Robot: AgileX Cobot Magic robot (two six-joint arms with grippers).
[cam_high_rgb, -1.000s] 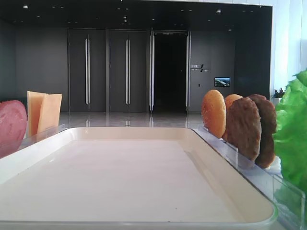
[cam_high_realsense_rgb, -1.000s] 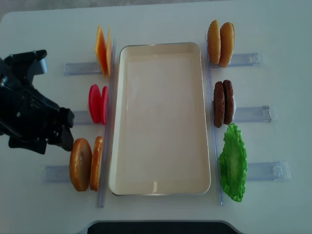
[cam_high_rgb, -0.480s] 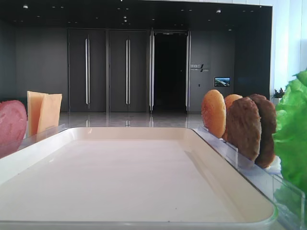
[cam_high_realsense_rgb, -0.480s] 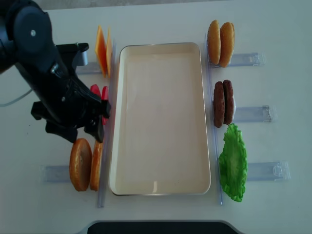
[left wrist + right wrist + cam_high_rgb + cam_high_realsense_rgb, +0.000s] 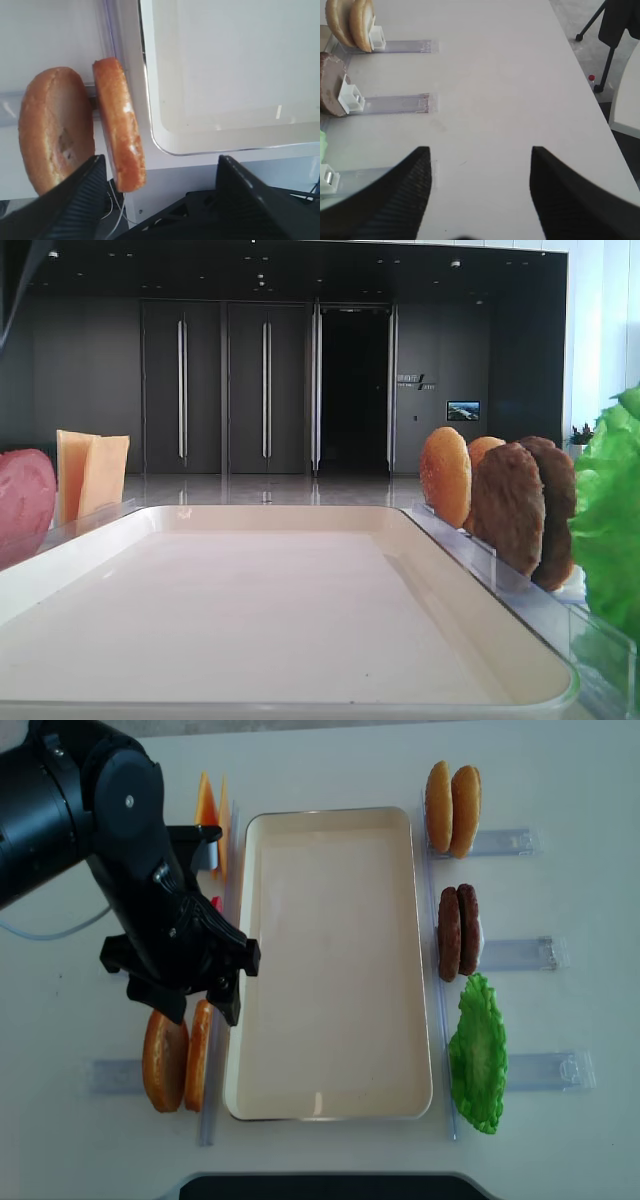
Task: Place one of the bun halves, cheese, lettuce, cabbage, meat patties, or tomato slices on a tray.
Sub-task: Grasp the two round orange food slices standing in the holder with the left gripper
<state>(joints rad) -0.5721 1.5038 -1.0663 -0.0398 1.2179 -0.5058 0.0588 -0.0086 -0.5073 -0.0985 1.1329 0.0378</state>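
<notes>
Four bun halves [image 5: 165, 1061], two meat patties [image 5: 458, 932], perhaps two cheese [image 5: 208, 805] slices.

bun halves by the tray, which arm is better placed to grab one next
Left. Its open claw hangs right over the two bun halves beside the empty tray. The right claw is out over bare table, away from any food.

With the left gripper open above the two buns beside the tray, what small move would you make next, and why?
Probably lower the left gripper so its open jaws straddle the bun half nearest the tray, then close. It stands upright on edge, and nothing is held yet.
</notes>
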